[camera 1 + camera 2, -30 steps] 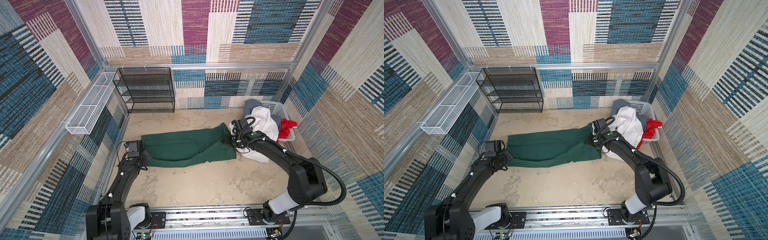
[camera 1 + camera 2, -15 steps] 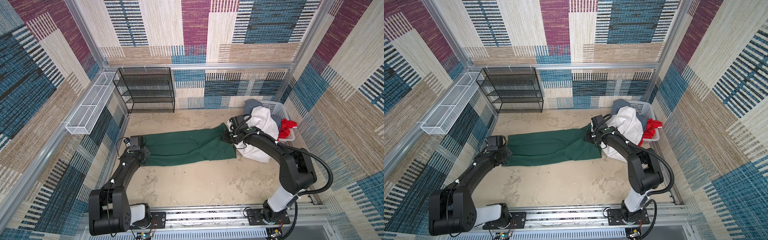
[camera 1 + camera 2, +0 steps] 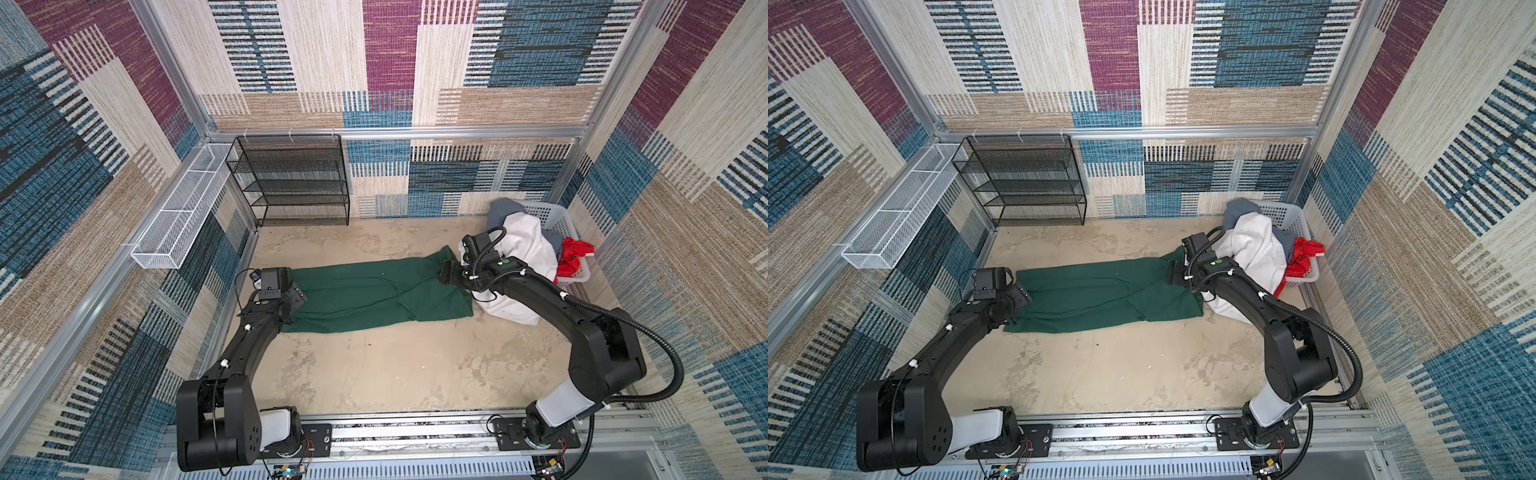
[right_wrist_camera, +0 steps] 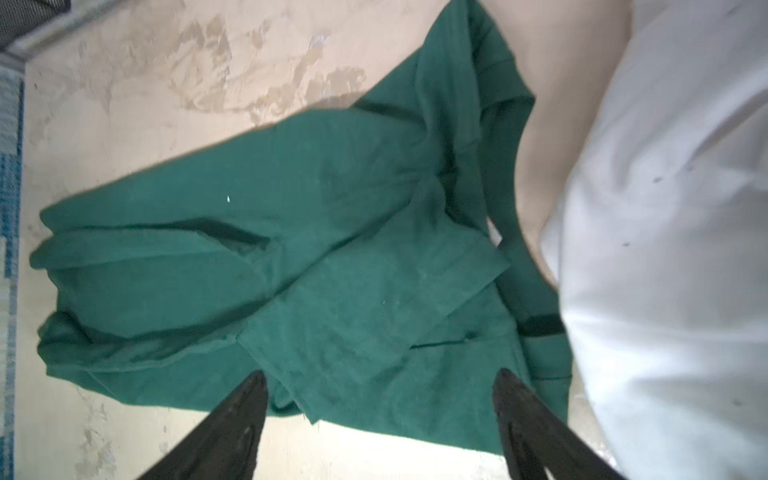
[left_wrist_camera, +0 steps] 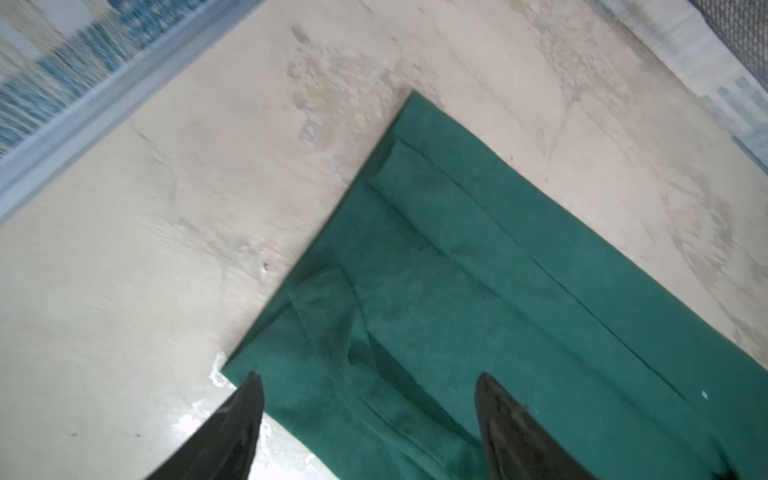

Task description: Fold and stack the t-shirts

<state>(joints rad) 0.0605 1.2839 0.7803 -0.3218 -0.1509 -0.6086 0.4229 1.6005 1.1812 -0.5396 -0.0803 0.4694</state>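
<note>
At the left wall a white wire tray (image 3: 174,224) hangs on the frame. Beside it, against the back wall, stands a black mesh shelf (image 3: 291,178). Nearer to me, the left gripper (image 3: 298,297) is over the left end of the dark green t-shirt (image 3: 374,291). In the left wrist view its two fingers (image 5: 245,407) are spread apart, with nothing between them. The green t-shirt lies flat on the beige desk (image 3: 374,365) as a long folded strip, from the left gripper across the middle to the right gripper (image 3: 446,274). This gripper is also spread wide, over the rumpled right end of the shirt, and holds nothing. Whether either gripper touches the cloth I cannot tell. Just to the right, a white t-shirt (image 3: 523,253) spills from the pale plastic basket (image 3: 555,214) onto the desk, and its edge meets the green one. A grey t-shirt (image 3: 503,208) and a red t-shirt (image 3: 575,255) are also in the basket, which sits in the back right corner.
</note>
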